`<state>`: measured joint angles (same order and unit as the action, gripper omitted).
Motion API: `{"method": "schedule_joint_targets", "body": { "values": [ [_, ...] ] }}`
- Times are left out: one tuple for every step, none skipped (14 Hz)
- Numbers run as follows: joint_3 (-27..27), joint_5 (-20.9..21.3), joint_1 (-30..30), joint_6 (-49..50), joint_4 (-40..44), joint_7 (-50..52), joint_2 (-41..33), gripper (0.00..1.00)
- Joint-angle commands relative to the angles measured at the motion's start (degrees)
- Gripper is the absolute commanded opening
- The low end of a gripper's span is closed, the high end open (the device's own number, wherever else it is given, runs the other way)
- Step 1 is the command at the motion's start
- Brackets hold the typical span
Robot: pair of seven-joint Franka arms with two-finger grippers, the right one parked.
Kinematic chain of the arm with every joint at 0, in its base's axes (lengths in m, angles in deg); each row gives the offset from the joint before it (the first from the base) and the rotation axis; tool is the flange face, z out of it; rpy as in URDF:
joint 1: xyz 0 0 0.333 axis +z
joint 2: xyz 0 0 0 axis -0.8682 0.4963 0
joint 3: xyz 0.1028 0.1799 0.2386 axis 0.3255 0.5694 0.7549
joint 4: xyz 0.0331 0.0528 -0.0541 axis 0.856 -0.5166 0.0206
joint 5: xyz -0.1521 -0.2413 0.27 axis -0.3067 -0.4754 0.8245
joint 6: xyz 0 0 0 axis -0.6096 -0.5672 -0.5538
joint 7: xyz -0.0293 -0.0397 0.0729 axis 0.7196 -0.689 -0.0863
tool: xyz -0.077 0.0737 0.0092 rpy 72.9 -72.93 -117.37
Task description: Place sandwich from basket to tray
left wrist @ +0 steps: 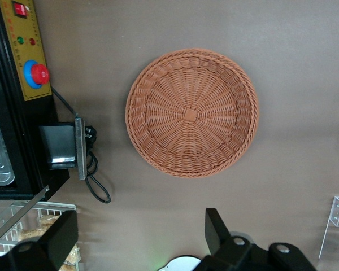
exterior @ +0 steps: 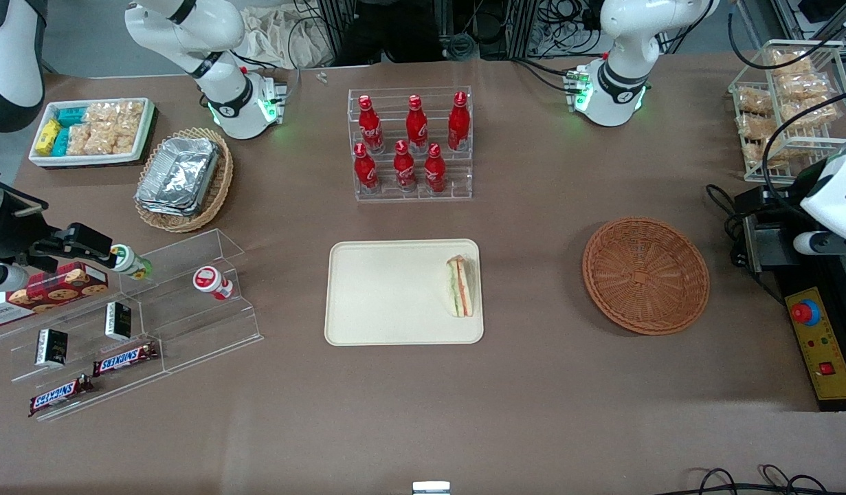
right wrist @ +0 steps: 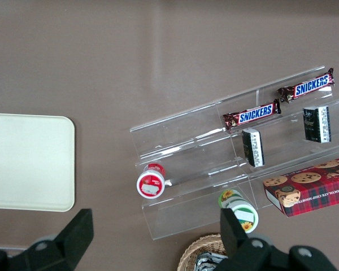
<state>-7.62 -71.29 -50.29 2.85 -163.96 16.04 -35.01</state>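
The sandwich (exterior: 462, 286) lies on the cream tray (exterior: 388, 292), at the tray's edge nearest the basket. The reddish-brown wicker basket (exterior: 645, 275) is empty; it also shows in the left wrist view (left wrist: 192, 113). My left gripper (left wrist: 138, 228) is open and empty, its black fingers (left wrist: 216, 230) wide apart. It hovers high above the table near the basket, toward the working arm's end. The working arm's wrist (exterior: 835, 196) shows at the edge of the front view, with the fingers in sight there.
A black and yellow control box with a red button (exterior: 805, 313) lies next to the basket. A wire rack of snack bags (exterior: 787, 103) stands farther from the camera. A rack of red soda bottles (exterior: 410, 144) stands farther than the tray. An acrylic stepped shelf (exterior: 154, 309) lies toward the parked arm's end.
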Motion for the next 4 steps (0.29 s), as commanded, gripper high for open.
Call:
{"method": "schedule_joint_targets", "body": {
  "values": [
    [6.59,-0.76,-6.77,0.64,1.27,-0.39,0.0,1.0],
    [9.57,-1.11,-9.41,0.55,1.27,-0.3,0.0,1.0],
    [11.95,-1.55,-11.61,0.38,1.27,-0.21,0.0,1.0],
    [12.84,-2.08,-12.15,0.29,1.27,0.05,0.09,1.0]
  ]
}}
